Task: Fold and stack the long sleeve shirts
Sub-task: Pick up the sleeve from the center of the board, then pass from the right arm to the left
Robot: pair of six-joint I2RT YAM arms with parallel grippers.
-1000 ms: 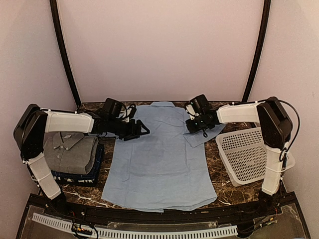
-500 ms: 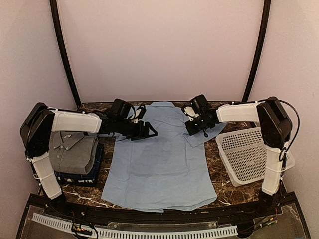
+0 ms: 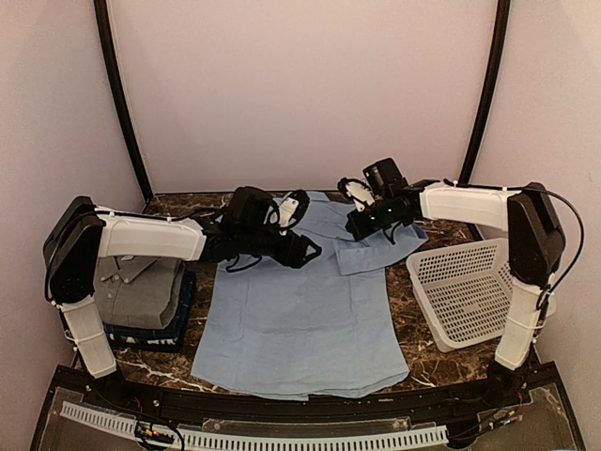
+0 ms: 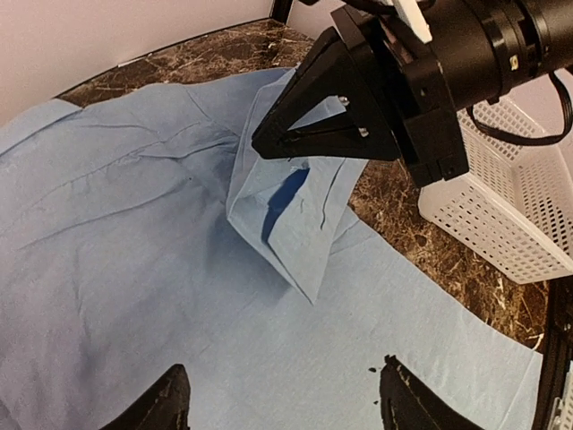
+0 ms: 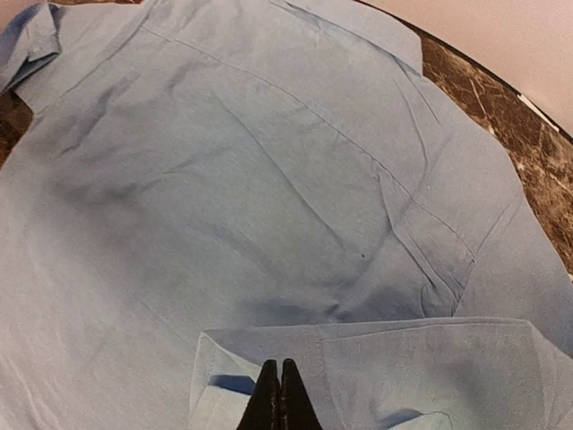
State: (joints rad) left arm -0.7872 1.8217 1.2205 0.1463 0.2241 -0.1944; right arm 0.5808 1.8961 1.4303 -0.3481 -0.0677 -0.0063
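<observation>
light blue shirt [image 3: 296,319] — spread flat at the centre of the table [image 3: 413,352], collar toward 12 o'clock. right gripper [image 3: 360,225]: jaws pressed together on the shirt's sleeve at the 1 o'clock corner. the pinched sleeve is raised off the table and folded inward over the shirt body, its end hanging below the fingertips. left gripper [image 3: 308,252]: jaws spread apart, holding nothing, hovering above the shirt near 11 o'clock. at 9 o'clock of the spread shirt, the grey shirt [image 3: 136,287] sits folded on top of the dark navy shirt [image 3: 183,319]. white basket [image 3: 465,291] — at 3 o'clock, on the table.
</observation>
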